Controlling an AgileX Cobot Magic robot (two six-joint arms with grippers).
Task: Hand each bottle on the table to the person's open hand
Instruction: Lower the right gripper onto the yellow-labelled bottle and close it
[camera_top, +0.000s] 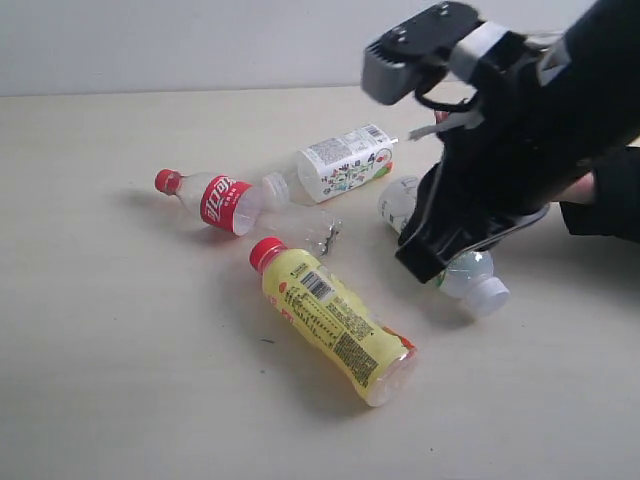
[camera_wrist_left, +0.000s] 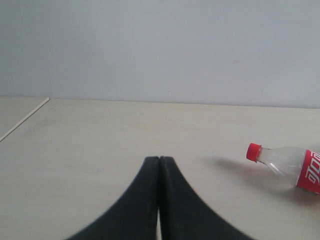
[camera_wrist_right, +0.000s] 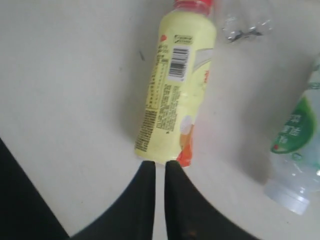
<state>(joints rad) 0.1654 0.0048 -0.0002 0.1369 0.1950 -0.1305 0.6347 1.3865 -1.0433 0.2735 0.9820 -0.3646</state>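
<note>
Surface: pale beige wood-grain table (camera_top: 120, 380), plain grey-white wall (camera_top: 180, 40) behind.

Bottles counted: 4, all lying on their sides on the table, none lifted.
- Red caps, 2: the red-label bottle (camera_top: 215, 200), clear, left of centre; the yellow-label bottle (camera_top: 335, 320), nearest the camera.
- White caps, 2: the white-label bottle (camera_top: 345, 165), squarish, its cap end just beside the red-label one; the green-label bottle (camera_top: 470, 278), clear, partly hidden behind the right arm (camera_top: 520, 120).

Grippers: 2.
- Left gripper (camera_wrist_left: 159, 159): fingers pressed together, empty, high over bare table, well apart from the red-label bottle.
- Right gripper (camera_wrist_right: 160, 164): fingers parted by a narrow slit, nothing between them; tips well above the bottles. No contact.

Person's hand (camera_top: 583, 188): 1, almost wholly hidden behind the right arm; only a strip of skin shows next to a black sleeve (camera_top: 610, 215). Nothing visible in it.
</note>
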